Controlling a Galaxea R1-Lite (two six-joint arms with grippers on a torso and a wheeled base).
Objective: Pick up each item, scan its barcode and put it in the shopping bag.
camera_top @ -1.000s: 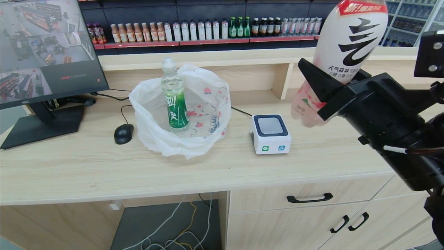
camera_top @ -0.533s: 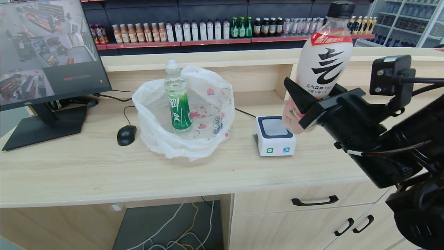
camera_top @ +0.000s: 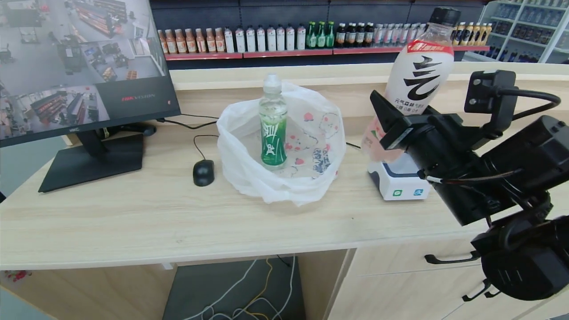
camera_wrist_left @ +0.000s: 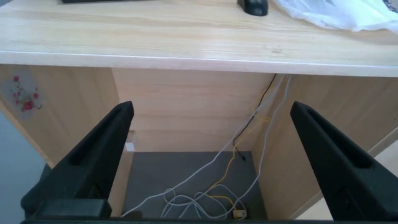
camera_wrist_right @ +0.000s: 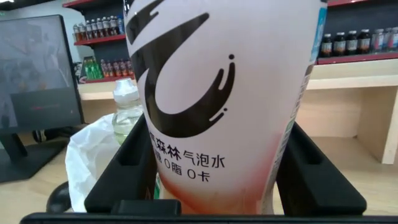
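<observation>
**Pink bottle gripped low, above the scanner**

Head view: the right fingers [camera_top: 387,114] are clamped on the lower body of the pink bottle [camera_top: 417,82]. The bottle is held tilted just over the scanner [camera_top: 402,186] on the tabletop [camera_top: 133,213]. The shopping bag [camera_top: 240,155] nearby holds a green bottle [camera_top: 272,129].

Left wrist view: the left fingers [camera_wrist_left: 93,155] are spread wide with nothing between them, below the tabletop's edge.

Right wrist view: the fingers flank the bottle's label. The bottle looks full, so probably fairly heavy. Its thin plastic and smooth sleeve are likely slippery, so a firm mid-body hold suits it.
</observation>
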